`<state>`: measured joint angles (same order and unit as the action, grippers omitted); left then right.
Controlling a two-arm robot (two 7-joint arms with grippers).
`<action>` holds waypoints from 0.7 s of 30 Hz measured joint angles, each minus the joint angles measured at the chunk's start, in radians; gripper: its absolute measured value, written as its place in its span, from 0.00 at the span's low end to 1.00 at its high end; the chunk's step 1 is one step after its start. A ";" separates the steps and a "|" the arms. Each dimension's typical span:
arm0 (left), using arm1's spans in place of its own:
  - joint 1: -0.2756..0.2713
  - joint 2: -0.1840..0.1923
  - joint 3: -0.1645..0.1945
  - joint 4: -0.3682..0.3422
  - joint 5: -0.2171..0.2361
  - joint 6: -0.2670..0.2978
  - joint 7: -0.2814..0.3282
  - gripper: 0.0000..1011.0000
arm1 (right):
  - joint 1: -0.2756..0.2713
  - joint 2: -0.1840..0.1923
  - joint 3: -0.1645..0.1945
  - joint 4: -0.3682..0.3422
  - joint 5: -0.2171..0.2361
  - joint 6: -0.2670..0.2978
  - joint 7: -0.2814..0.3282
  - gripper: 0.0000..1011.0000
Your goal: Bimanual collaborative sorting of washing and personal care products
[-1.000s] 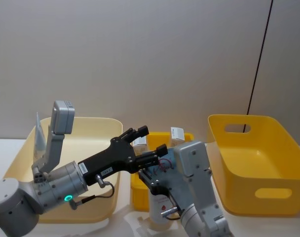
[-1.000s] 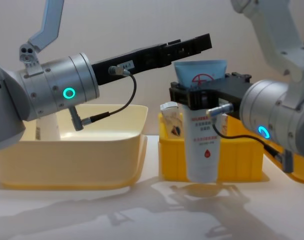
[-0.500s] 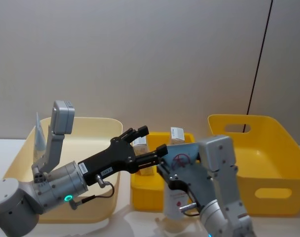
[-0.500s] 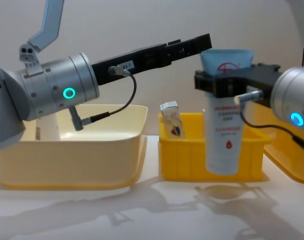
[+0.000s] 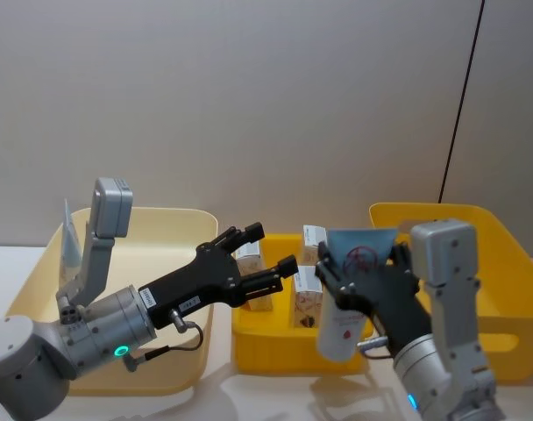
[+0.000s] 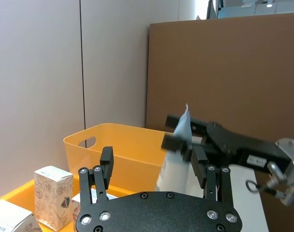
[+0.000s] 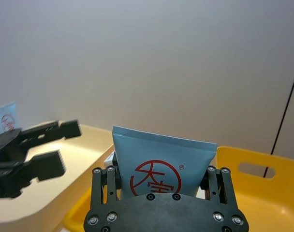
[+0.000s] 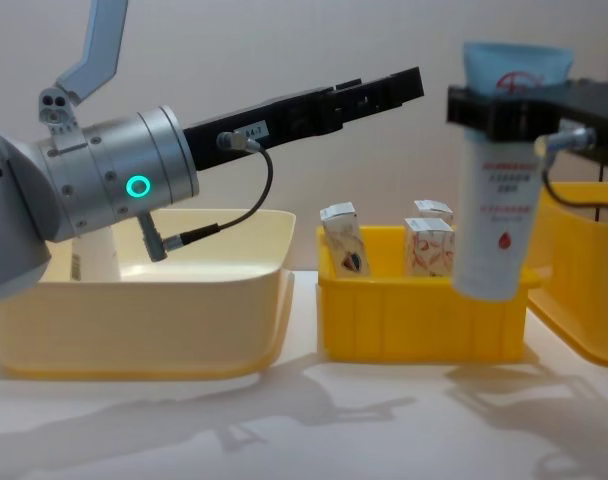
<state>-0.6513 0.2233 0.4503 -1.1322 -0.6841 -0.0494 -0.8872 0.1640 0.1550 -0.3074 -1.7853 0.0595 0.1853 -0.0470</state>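
A light-blue squeeze tube (image 5: 343,326) with a red round logo hangs upright above the table. My right gripper (image 5: 363,274) is shut on it near its flat top. In the chest view the tube (image 8: 497,200) sits between the small yellow bin (image 8: 414,320) and the big yellow bin (image 8: 584,300), held by the right gripper (image 8: 509,110). Small white cartons (image 5: 309,296) stand in the small yellow bin (image 5: 275,346). My left gripper (image 5: 271,248) hovers open over that bin's left side with nothing in it. A second tube (image 5: 69,237) leans in the cream bin (image 5: 161,219).
The cream bin (image 8: 134,330) stands at the left, the small yellow bin in the middle, the big yellow bin (image 5: 477,263) at the right. White tabletop lies in front of all three. A grey wall is behind.
My right gripper has lifted the tube and carried it right, from in front of the small yellow bin toward the big yellow bin. The left arm has stayed still.
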 joint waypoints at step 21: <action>0.000 0.000 0.000 0.000 0.000 0.000 0.000 0.99 | 0.109 -0.016 0.113 0.083 -0.046 -0.172 -0.069 0.84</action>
<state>-0.6513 0.2232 0.4503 -1.1322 -0.6842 -0.0494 -0.8872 0.2726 0.1385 -0.1946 -1.7026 0.0139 0.0133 -0.1157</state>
